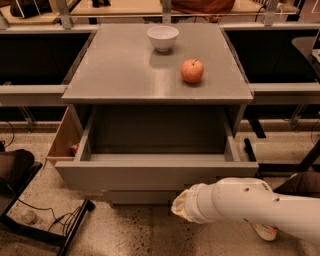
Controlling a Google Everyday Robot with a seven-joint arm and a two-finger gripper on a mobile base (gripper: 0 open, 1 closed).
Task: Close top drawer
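Most of the gripper [179, 206] is out of sight: only a pale tan end piece shows at the tip of the white arm [250, 205], low and just in front of the drawer face, right of centre. Open or closed, can't tell. Contact with the panel: can't tell either.

Top drawer [155, 175] is pulled well out of the grey cabinet [125, 75], with its flat front panel nearest the camera and the tray interior in shadow toward the back. Below that panel, a strip of lower drawer front [142, 196] shows; the rest is blocked by the top drawer and the arm.

On the cabinet top: white bowl [163, 37] near the back edge, red apple [192, 71] right of centre, the two apart. Neither overhangs.

Left of the drawer, touching or just beside its side wall, sits a tan wooden box [61, 140], seen edge-on. Small reddish item [75, 148] is inside it, too hidden to identify.

The arm enters from the lower right and is cut off by the frame edge. Under it, part of a light shoe-like object [263, 231]; unclear what it is.

Floor [130, 230] is speckled tan stone. Black cables [55, 220] and a dark bag-like shape [15, 167] lie lower left. Dark open bays flank the cabinet, with grey rails [30, 94] across them. A wooden bench top [125, 7] runs along the back, mostly cropped.
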